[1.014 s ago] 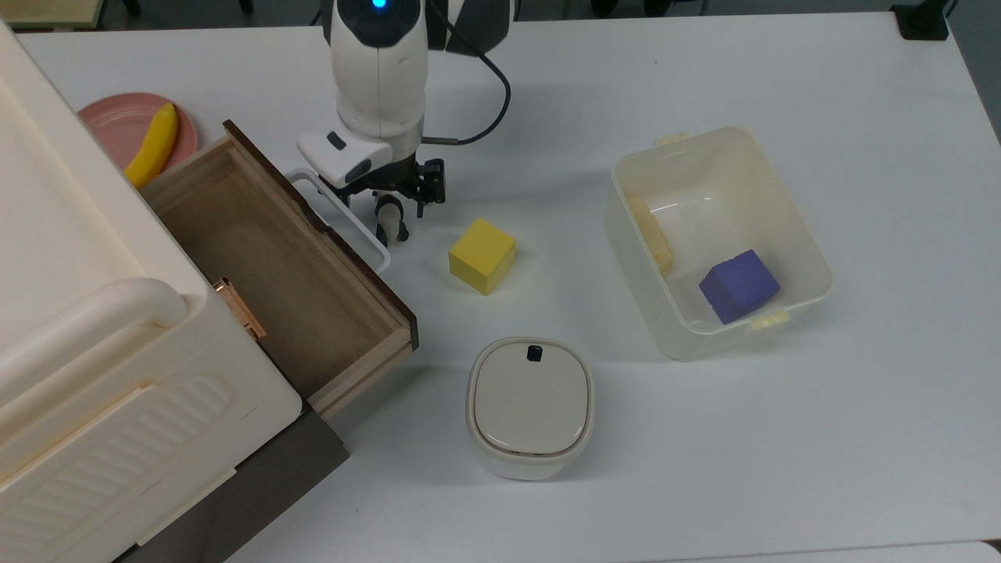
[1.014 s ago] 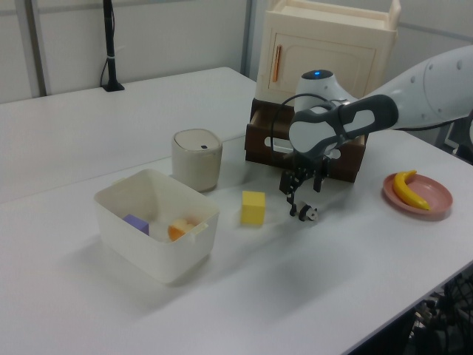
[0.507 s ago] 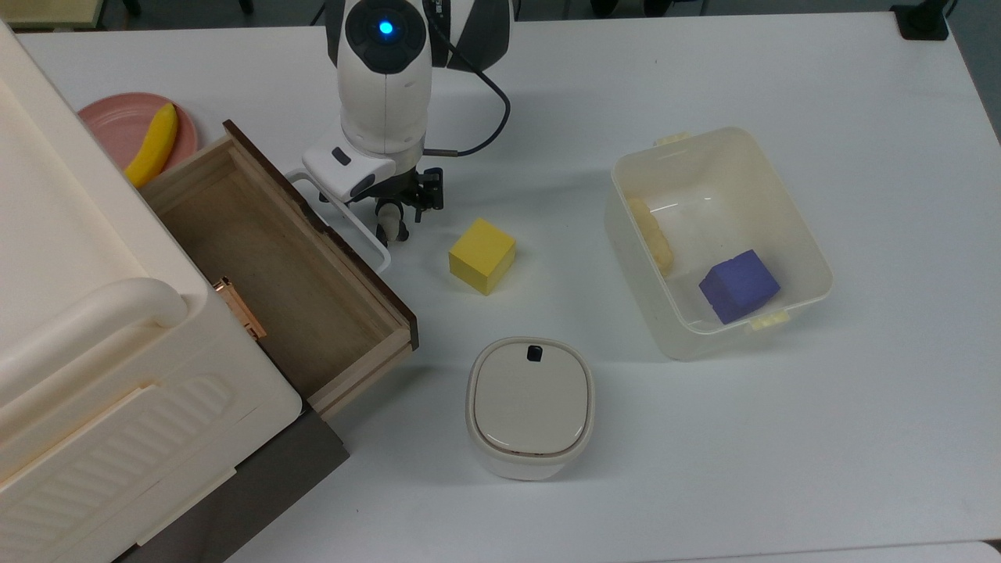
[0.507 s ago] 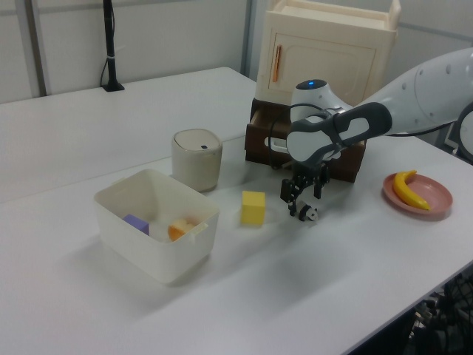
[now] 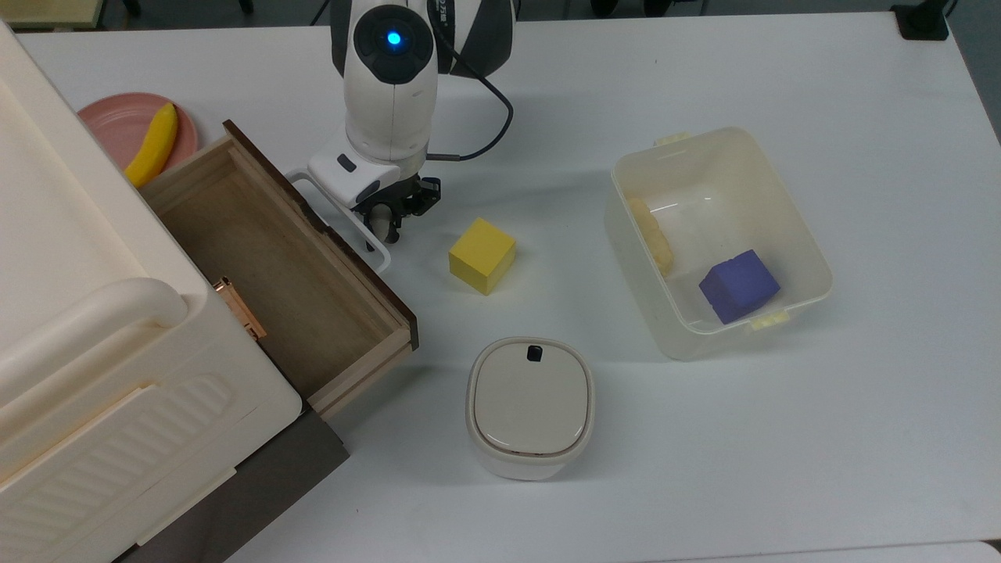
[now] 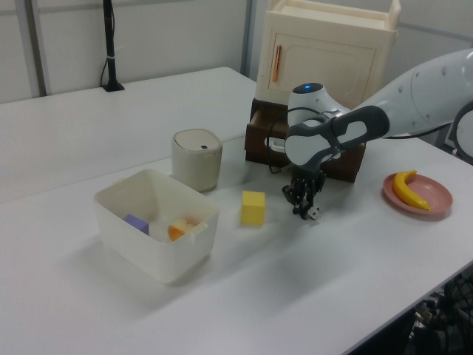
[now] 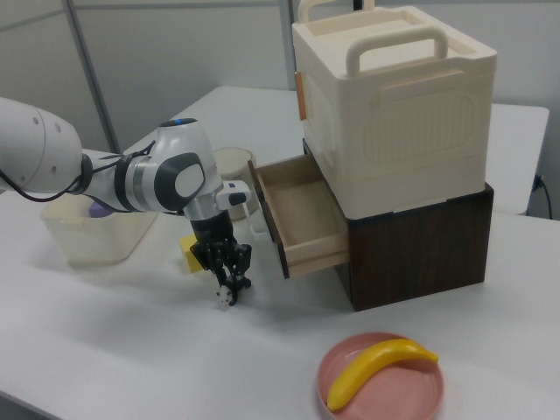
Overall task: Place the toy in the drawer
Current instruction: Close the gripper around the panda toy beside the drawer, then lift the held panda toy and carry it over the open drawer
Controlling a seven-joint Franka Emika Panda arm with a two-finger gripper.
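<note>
Now the hand point(image 7: 229, 282) points down at the table, fingers closed around the toy point(image 7: 227, 297).

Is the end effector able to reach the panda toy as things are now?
Probably yes. The end effector is low, right around the toy, and nothing stands between them; the yellow cube sits apart.

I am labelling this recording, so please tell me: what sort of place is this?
Probably a robotics lab: a claw over staged props on a white table, namely a yellow cube and a banana.

No readable text, labels, brands or numbers anywhere.
</note>
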